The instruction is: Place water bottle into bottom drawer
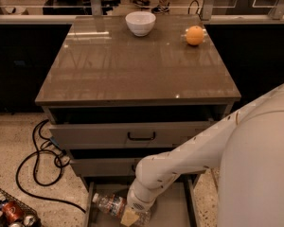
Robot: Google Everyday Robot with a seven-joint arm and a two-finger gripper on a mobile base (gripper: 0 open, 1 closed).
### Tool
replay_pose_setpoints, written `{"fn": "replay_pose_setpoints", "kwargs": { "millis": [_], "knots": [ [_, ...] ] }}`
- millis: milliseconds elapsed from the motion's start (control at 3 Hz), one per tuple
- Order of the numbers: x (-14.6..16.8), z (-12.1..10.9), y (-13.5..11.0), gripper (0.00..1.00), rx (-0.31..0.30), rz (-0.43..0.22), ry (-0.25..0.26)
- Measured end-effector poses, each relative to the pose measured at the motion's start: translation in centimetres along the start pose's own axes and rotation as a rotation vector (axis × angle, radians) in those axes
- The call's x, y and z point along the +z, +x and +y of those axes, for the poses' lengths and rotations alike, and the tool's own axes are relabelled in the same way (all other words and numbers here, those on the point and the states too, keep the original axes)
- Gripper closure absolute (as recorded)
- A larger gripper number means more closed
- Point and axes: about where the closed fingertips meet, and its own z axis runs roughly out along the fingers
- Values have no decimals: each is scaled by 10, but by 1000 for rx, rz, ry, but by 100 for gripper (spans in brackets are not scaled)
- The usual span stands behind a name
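1. Camera view, progress: the gripper [131,213] is down inside the open bottom drawer [173,208], below the desk's near edge and left of its middle. Its tan finger pad [128,219] lies against the water bottle [112,205], so the fingers look clenched on the bottle's body.
2. The water bottle lies on its side, white cap pointing toward the desk's left edge and reaching about to the drawer's left wall. Whether it rests on the drawer floor or hangs just above it cannot be told.
3. By my judgement the carry is done and the task is near its end. What is left is to let go and lift the arm [189,157] out.
4. Surface: the brown desk top [132,70] carries a white bowl [140,22] at the middle of the far edge and an orange [195,35] near the far right corner, well apart.
5. Under the near edge, the top drawer [109,136] and middle drawer [99,167] stand partly pulled out.
6. Room: black cables [40,157] loop on the speckled floor off the near left corner. A wire basket [7,212] with cans sits in front of them.
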Motion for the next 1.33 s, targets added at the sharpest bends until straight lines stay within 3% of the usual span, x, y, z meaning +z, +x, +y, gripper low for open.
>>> {"fn": "replay_pose_setpoints", "kwargs": {
  "millis": [333, 667, 1333],
  "knots": [
    [0, 0, 0, 100, 0, 0, 0],
    [19, -12, -15, 100, -18, -10, 1],
    [89, -33, -46, 100, -70, -33, 14]
  ]
}}
